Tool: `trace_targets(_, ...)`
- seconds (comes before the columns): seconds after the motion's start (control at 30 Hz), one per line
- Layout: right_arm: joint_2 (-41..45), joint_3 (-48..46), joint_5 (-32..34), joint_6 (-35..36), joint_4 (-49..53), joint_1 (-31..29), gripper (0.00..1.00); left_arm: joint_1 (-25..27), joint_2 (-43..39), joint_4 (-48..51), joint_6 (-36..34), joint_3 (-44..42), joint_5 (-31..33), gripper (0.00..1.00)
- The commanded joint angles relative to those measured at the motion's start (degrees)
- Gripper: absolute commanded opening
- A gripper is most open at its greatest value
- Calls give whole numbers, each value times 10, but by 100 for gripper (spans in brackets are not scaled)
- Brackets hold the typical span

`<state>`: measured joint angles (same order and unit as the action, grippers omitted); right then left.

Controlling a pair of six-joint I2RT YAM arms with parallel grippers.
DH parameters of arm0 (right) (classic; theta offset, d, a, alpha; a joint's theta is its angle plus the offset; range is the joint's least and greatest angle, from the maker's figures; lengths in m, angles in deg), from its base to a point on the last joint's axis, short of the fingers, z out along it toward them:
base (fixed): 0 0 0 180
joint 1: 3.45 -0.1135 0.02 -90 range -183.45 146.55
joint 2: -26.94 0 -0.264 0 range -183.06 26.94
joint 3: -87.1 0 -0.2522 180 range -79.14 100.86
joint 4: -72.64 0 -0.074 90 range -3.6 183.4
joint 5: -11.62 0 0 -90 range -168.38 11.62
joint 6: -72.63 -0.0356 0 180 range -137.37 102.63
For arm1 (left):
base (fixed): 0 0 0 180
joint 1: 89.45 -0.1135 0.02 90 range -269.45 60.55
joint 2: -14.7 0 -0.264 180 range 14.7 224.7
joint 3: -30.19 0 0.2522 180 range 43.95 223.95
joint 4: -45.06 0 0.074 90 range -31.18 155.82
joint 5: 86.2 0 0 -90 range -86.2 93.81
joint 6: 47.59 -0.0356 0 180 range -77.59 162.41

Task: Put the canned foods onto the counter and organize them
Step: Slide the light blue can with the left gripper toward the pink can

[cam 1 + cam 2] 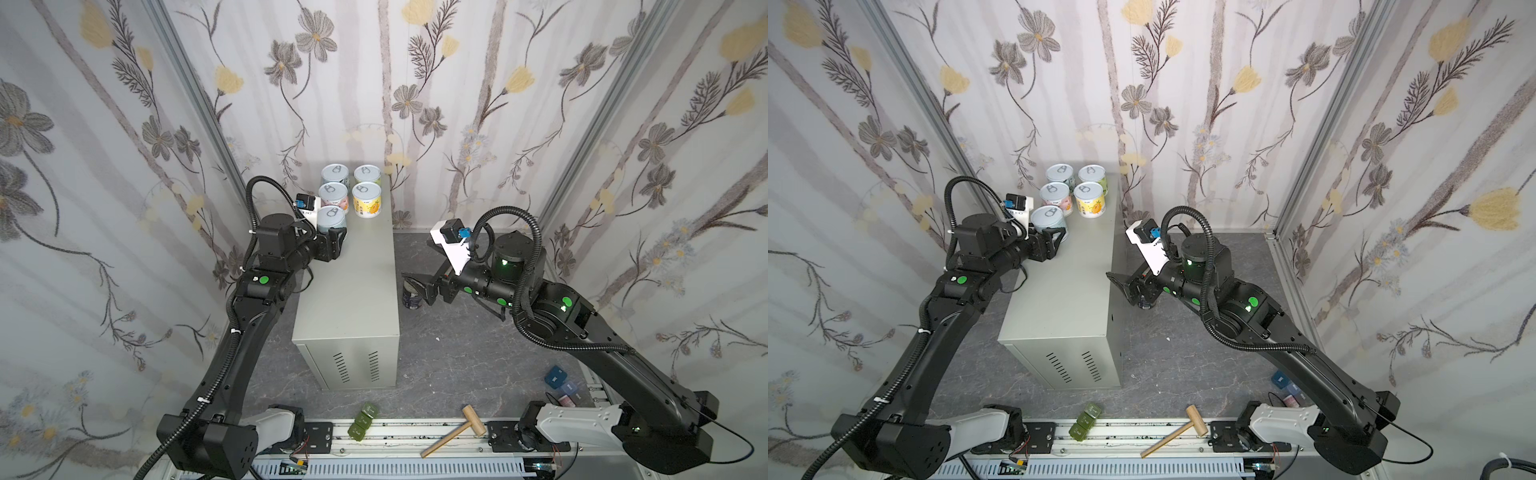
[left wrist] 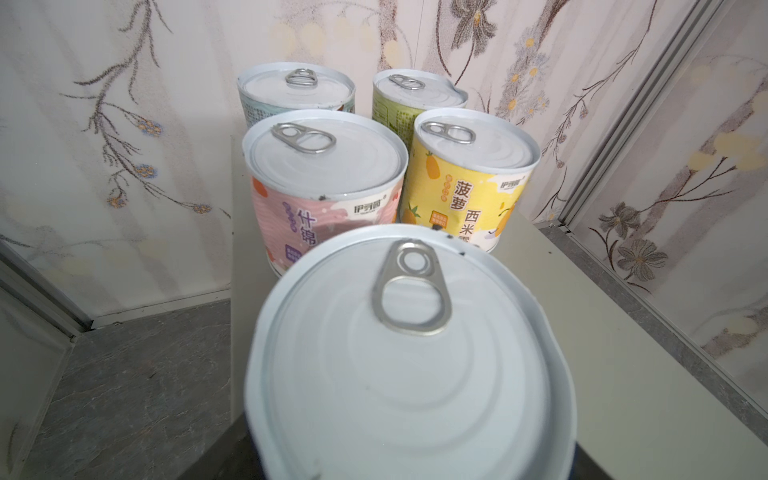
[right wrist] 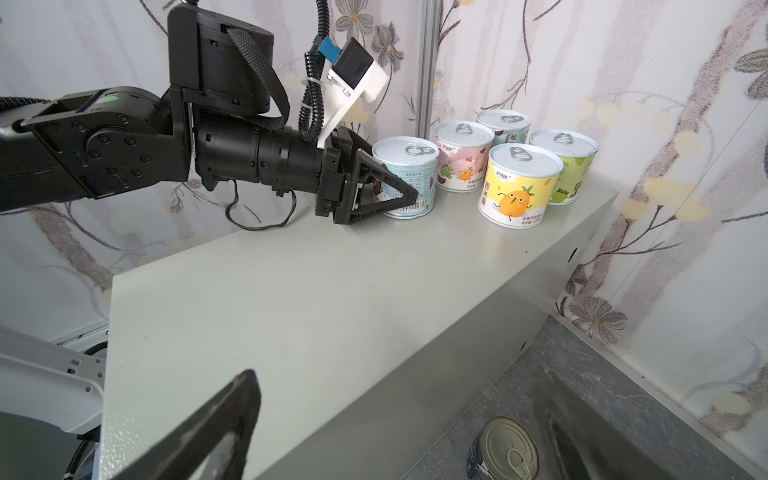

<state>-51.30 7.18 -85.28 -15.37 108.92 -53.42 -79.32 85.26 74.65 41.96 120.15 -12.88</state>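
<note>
Left gripper (image 3: 401,187) straddles a short teal-labelled tin (image 3: 409,164) on the beige metal desk (image 3: 332,291), and I can't tell if it is squeezing. A shove could knock the pink-labelled tin (image 3: 462,162) beyond. Right gripper (image 1: 415,289) gapes wide, empty.

I see the counter (image 1: 349,291) standing mid-floor (image 1: 457,332), running lengthwise away from me. On its far end 4 cans (image 1: 367,200) sit 2 by 2. The 5th can (image 1: 331,217) stands just in front of the left column, between the left gripper's (image 1: 331,233) fingers. The 6th can (image 1: 411,297) is down on the floor, just right of the counter, below the right gripper's (image 1: 419,291) fingers. At the near edge the green blocks (image 1: 363,420) lie left of the mallet (image 1: 455,430).
</note>
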Motion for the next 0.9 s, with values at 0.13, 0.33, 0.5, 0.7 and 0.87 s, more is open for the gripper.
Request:
trace_targets(0.13, 1, -3, 7, 7, -25, 0, 100, -5, 8, -13, 4, 6, -23, 73)
trace_targets(0.33, 0, -4, 7, 9, -25, 0, 100, -7, 14, -14, 4, 9, -29, 73)
trace_targets(0.5, 0, -5, 8, 9, -26, 0, 100, -8, 14, -13, 4, 9, -25, 74)
trace_targets(0.7, 1, -5, 7, 9, -25, 0, 100, -9, 14, -11, 2, 7, -17, 82)
trace_targets(0.87, 4, -6, 7, 9, -23, 0, 100, -9, 14, -11, 1, 7, -15, 85)
